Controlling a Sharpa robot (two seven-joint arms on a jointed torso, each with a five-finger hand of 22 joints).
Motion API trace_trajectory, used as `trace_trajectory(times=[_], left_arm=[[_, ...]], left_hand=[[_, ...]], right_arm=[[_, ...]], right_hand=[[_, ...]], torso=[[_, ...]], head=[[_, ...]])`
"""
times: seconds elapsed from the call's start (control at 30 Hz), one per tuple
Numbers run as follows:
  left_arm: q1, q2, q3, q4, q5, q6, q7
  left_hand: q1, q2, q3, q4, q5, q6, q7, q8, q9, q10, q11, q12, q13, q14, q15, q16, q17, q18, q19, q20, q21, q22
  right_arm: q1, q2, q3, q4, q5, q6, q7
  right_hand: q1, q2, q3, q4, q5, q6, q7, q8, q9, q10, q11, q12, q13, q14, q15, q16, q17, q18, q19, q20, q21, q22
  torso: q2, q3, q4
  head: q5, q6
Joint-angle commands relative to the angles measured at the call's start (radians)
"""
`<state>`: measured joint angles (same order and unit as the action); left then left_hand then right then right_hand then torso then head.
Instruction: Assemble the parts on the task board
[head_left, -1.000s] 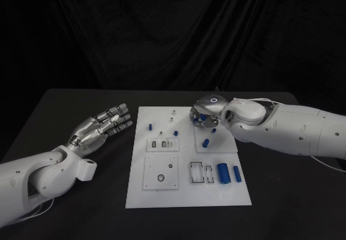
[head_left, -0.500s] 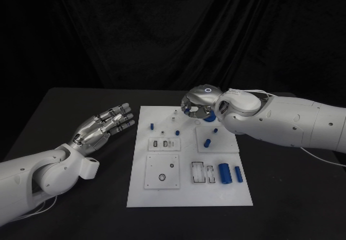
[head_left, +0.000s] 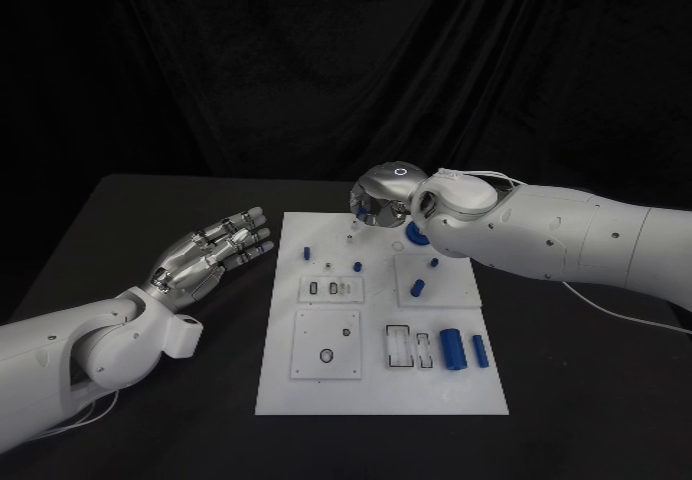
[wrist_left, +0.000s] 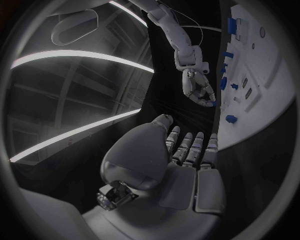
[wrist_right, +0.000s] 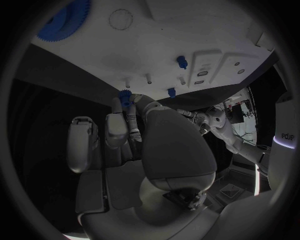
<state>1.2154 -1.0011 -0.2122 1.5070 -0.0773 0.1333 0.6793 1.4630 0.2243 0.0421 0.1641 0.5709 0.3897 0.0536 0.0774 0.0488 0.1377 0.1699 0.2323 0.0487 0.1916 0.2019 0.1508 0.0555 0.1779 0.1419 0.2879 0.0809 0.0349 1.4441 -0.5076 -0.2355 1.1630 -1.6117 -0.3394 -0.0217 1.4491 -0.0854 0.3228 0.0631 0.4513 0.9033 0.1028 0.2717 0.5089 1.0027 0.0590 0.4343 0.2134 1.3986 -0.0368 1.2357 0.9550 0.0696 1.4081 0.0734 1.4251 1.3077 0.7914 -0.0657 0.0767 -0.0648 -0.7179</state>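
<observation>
The white task board (head_left: 378, 388) lies mid-table. My right hand (head_left: 387, 200) hovers over its far edge and pinches a small blue toothed part (wrist_right: 125, 97) at its fingertips; the left wrist view shows that hand (wrist_left: 199, 90) with the blue piece (wrist_left: 214, 103). My left hand (head_left: 216, 250) is open, fingers spread, above the table left of the board, and holds nothing (wrist_left: 187, 160). Blue pegs (head_left: 304, 252) (head_left: 355, 267) (head_left: 417, 288) stand on the board. Two blue cylinders (head_left: 450, 347) (head_left: 477, 349) lie near its right edge. A large blue gear (wrist_right: 62, 20) sits at the far right, partly behind my right arm.
Raised white plates with slots (head_left: 330, 289) and holes (head_left: 326, 343) sit on the board's left half, and a rectangular frame (head_left: 397, 345) lies beside the cylinders. Black table (head_left: 173, 400) surrounds the board, with a black curtain behind.
My right hand has come away from the board's right rear plate and moved left and farther back, carrying the small blue part. The left hand has hardly moved.
</observation>
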Motion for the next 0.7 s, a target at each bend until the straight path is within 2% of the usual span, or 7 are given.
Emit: trace_trajectory(times=[0.03, 0.3, 0.7], left_arm=[[0.001, 0.004, 0.001, -0.001, 0.0, 0.015, 0.235], [0.001, 0.008, 0.001, -0.002, 0.0, 0.019, 0.234], [0.001, 0.009, 0.001, -0.004, 0.0, 0.02, 0.231]], left_hand=[[0.001, -0.001, 0.005, -0.001, 0.003, 0.002, 0.007, -0.003, 0.002, 0.0, 0.009, 0.006, -0.001, 0.002, 0.007, 0.005, -0.001, -0.019, 0.001, 0.005, -0.001, -0.001], [0.001, -0.001, 0.007, -0.002, 0.003, 0.003, 0.008, -0.003, 0.002, -0.001, 0.01, 0.007, -0.001, 0.001, 0.007, 0.005, -0.001, -0.02, 0.001, 0.005, -0.001, -0.001], [0.001, -0.001, 0.01, -0.003, 0.003, 0.003, 0.008, -0.004, 0.002, -0.001, 0.01, 0.008, -0.001, 0.001, 0.008, 0.005, -0.002, -0.021, 0.001, 0.005, -0.001, -0.001]], right_arm=[[-0.005, 0.01, 0.001, -0.014, 0.009, 0.024, 0.009], [-0.011, 0.029, 0.001, -0.037, 0.01, 0.038, 0.011], [-0.015, 0.039, 0.002, -0.045, 0.01, 0.044, 0.014]], right_hand=[[0.006, -0.005, 0.006, 0.0, -0.001, -0.006, 0.0, -0.006, 0.002, 0.014, -0.01, -0.007, -0.001, 0.004, 0.0, 0.005, -0.001, -0.01, 0.004, 0.0, 0.003, 0.046], [0.006, -0.004, 0.01, 0.0, -0.012, -0.01, -0.001, -0.011, 0.003, 0.01, -0.008, -0.014, -0.001, 0.002, -0.001, 0.003, -0.003, -0.01, 0.003, -0.001, 0.002, 0.046], [0.007, -0.003, 0.013, -0.001, -0.017, -0.014, -0.001, -0.015, 0.004, 0.009, -0.007, -0.017, -0.001, 0.0, -0.002, 0.001, -0.004, -0.01, 0.002, -0.001, 0.001, 0.046]], torso=[[0.003, 0.0008, 0.0029], [0.005, -0.0007, 0.0042], [0.007, -0.0019, 0.005]], head=[[-0.005, -0.002], [-0.008, -0.002], [-0.011, -0.009]])
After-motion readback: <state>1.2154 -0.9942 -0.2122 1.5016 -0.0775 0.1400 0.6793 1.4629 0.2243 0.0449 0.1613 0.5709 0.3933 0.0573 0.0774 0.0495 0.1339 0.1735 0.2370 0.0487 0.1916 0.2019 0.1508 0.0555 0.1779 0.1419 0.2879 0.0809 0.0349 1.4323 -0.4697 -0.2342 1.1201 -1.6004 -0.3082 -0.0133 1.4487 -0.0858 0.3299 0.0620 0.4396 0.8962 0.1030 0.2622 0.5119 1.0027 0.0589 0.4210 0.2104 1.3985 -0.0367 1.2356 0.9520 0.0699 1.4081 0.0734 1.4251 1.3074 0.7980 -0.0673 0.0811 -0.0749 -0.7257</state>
